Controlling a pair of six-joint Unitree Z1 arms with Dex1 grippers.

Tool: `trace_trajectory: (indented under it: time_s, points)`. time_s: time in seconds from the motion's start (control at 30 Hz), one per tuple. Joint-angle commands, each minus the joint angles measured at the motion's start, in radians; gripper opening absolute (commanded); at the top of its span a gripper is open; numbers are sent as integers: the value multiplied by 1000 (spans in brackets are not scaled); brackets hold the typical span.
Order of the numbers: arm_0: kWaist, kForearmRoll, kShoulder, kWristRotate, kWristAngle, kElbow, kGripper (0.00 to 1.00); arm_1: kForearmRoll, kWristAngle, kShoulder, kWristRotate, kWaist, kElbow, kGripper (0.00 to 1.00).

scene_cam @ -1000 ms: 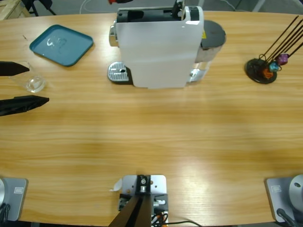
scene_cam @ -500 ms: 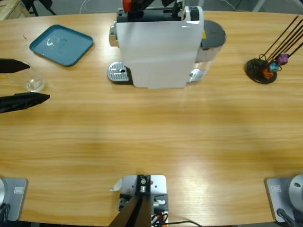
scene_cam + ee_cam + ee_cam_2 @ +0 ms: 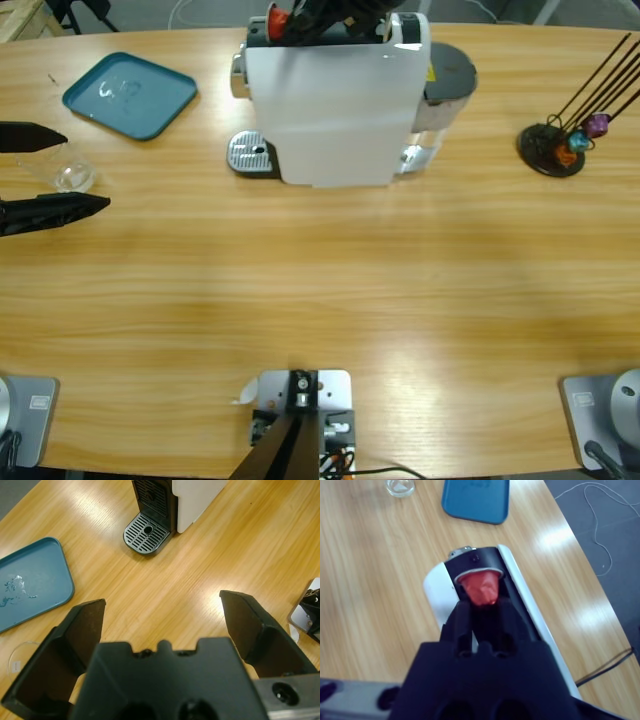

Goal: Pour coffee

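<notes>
bright, even overhead light on the bench (image 3: 330, 290), with soft pale glare patches across the wood. faint, short shadows under the coffee machine (image 3: 335, 100) and the capsule stand (image 3: 552, 150). sharp in the high view. in the left wrist view, close tool (image 3: 165, 625) slightly soft, bench streaked with glare. in the right wrist view, blurred throughout, red capsule (image 3: 479, 589) smeared, bright glare spots along the bench edge.
</notes>
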Motion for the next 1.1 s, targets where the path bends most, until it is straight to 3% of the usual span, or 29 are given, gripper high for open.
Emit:
trace_trajectory:
  time_s: [0.03, 0.17, 0.2, 0.23, 0.3, 0.4, 0.43, 0.83, 0.93, 1.1]
  points:
    - [8, -17, 40, -3, 7, 38, 1000, -33, -56, -6, 19, -14, 35, 1000]
    - [9, -34, 47, -5, 4, 44, 1000, -32, -51, -32, 34, 2, -1, 971]
    - [8, -35, 48, -6, 4, 44, 1000, -29, -34, -37, 40, 14, -10, 865]
    - [8, -37, 48, -6, 4, 43, 1000, -14, -7, -43, 44, 34, -26, 647]
    - [8, -38, 45, -6, 5, 42, 1000, 43, 27, -54, 54, 70, -59, 384]
    - [9, -38, 32, -8, 5, 43, 1000, 90, 51, -106, 118, 87, -43, 45]
    - [8, -38, 28, -9, 5, 43, 998, 89, 51, -135, 149, 94, -29, 0]
    - [-2, -35, -22, -61, -15, 47, 991, -14, -267, -555, 631, 142, 473, 0]
    - [-3, -35, -25, -61, -20, 46, 991, -136, -385, -585, 742, 138, 521, 0]
    - [-22, -32, -25, -63, -24, 44, 991, -272, -531, -484, 946, 49, 455, 0]
